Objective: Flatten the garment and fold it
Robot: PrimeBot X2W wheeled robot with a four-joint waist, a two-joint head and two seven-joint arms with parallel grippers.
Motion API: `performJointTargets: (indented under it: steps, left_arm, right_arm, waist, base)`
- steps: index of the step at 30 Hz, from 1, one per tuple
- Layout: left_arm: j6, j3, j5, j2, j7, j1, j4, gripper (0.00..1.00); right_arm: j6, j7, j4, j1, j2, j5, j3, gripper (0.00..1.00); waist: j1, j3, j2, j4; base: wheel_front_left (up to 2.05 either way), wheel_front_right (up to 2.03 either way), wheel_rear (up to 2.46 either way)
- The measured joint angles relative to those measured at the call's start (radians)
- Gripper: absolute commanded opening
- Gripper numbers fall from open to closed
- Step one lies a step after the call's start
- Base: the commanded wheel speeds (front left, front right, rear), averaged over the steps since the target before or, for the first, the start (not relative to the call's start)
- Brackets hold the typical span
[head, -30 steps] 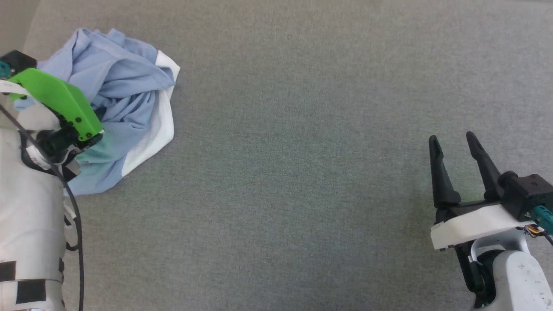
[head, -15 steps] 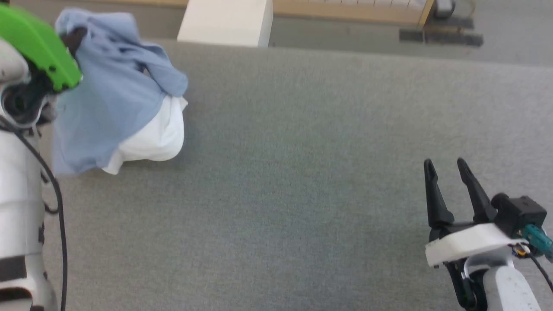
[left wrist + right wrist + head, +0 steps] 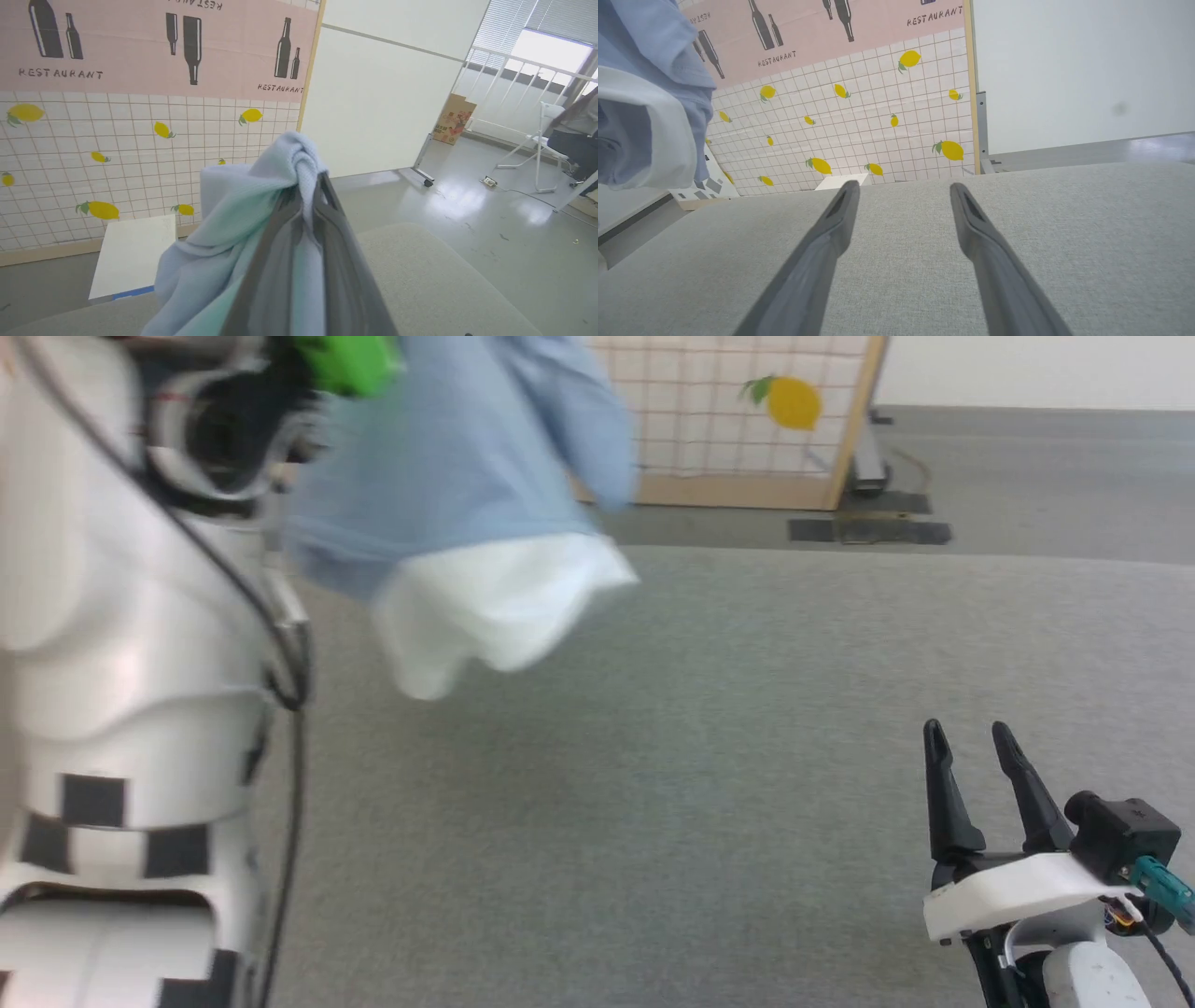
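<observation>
Gripping the garment (image 3: 233, 219), left hand (image 3: 310, 183), clearest from its wrist.

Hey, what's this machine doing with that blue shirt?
The robot is meant to flatten and fold the light blue shirt. Its left gripper is shut on a bunch of it and holds it up in the air, above the grey fabric-covered surface. The right gripper is open and empty, low over that surface at the near right. The shirt hangs crumpled: nothing flattened or folded yet.
</observation>
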Motion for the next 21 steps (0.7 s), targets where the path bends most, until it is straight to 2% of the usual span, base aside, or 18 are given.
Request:
performJointTargets:
  steps: [8, 16, 17, 21]
  left_arm:
    - [-0.009, -0.119, -0.013, -0.092, -0.005, 0.053, -0.085, 0.0]
    - [-0.008, -0.228, -0.008, -0.121, -0.084, 0.234, -0.093, 0.0]
    - [-0.008, -0.276, 0.027, -0.123, -0.141, 0.32, -0.044, 0.0]
    - [0.008, -0.315, 0.077, -0.124, -0.226, 0.427, 0.09, 0.0]
  right_arm:
    - [0.0, -0.007, -0.004, 0.0, 0.0, -0.002, -0.011, 1.0]
    - [0.0, -0.008, -0.015, -0.005, 0.0, -0.001, -0.02, 1.0]
    - [0.0, -0.011, -0.016, -0.009, -0.001, 0.002, -0.018, 1.0]
    - [0.0, -0.012, -0.013, -0.024, -0.001, 0.008, -0.007, 1.0]
  waist:
    - [0.0, -0.007, 0.0, -0.088]
    - [0.0, 0.036, 0.0, -0.154]
    - [0.0, 0.062, 0.0, -0.169]
    - [0.0, 0.093, 0.0, -0.188]
  base:
    - [0.0, 0.0, 0.0]
    - [0.0, 0.0, 0.0]
    - [0.0, 0.0, 0.0]
    - [0.0, 0.0, 0.0]
